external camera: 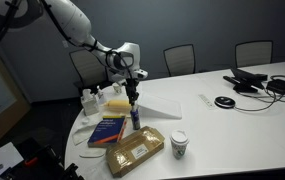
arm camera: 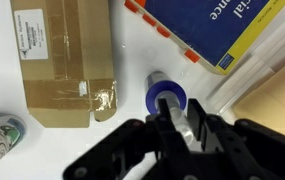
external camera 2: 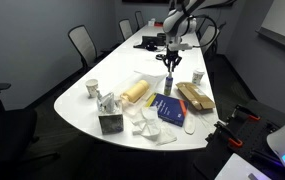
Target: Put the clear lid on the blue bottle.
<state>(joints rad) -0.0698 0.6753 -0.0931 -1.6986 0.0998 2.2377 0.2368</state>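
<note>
The blue bottle (arm camera: 156, 95) stands upright on the white table between the blue book and the cardboard box; it also shows in both exterior views (external camera: 135, 118) (external camera 2: 169, 85). My gripper (arm camera: 179, 105) is directly above the bottle's open top, pointing down, and is shut on the clear lid (arm camera: 180, 121), a pale see-through cap held between the two fingers. In both exterior views the gripper (external camera: 132, 96) (external camera 2: 170, 68) hangs just over the bottle. Whether the lid touches the bottle's rim cannot be told.
A flat blue book (arm camera: 217, 28) (external camera: 107, 130) lies on one side of the bottle, a taped cardboard box (arm camera: 67, 55) (external camera: 134, 150) on the other. A paper coffee cup (external camera: 179, 144) (arm camera: 0, 135) stands beyond the box. Pale containers (external camera: 94, 100), cables and a phone (external camera: 252, 80) are farther off.
</note>
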